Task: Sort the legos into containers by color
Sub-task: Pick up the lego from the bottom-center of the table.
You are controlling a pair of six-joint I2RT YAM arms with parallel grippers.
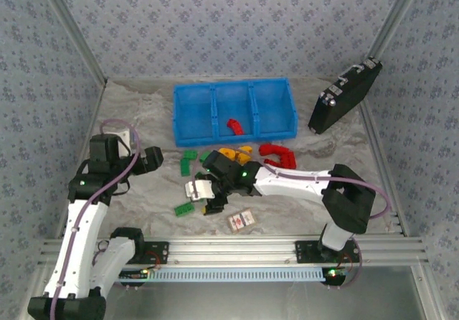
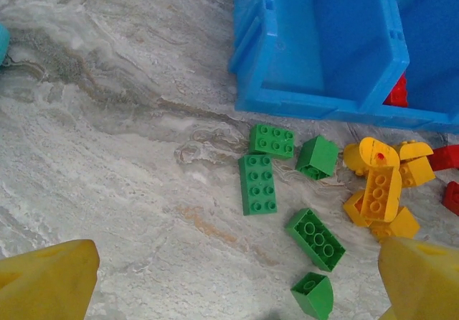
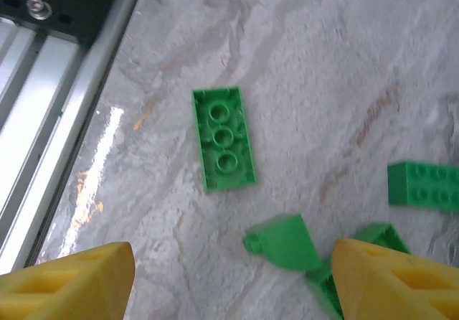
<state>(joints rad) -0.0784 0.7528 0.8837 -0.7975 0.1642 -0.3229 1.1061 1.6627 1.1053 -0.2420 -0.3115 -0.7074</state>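
Note:
The blue three-compartment bin (image 1: 271, 109) stands at the back, with one red brick (image 1: 234, 126) in its middle compartment. Green bricks (image 1: 188, 161) lie left of a yellow pile (image 1: 237, 151), and loose red bricks (image 1: 278, 153) lie to its right. My right gripper (image 1: 203, 195) hovers low over the green bricks. In its wrist view the gripper (image 3: 229, 284) is open, with a small curved green brick (image 3: 283, 242) between the fingers and an upside-down green brick (image 3: 224, 148) beyond. My left gripper (image 1: 153, 159) is open and empty (image 2: 237, 284), looking at several green bricks (image 2: 258, 184) and yellow ones (image 2: 380, 187).
A small red-and-white card box (image 1: 242, 219) lies near the front rail (image 1: 237, 247). A black device (image 1: 344, 96) leans against the right wall. Patterned walls close in the table on three sides. The metal rail (image 3: 43, 83) runs close to my right gripper.

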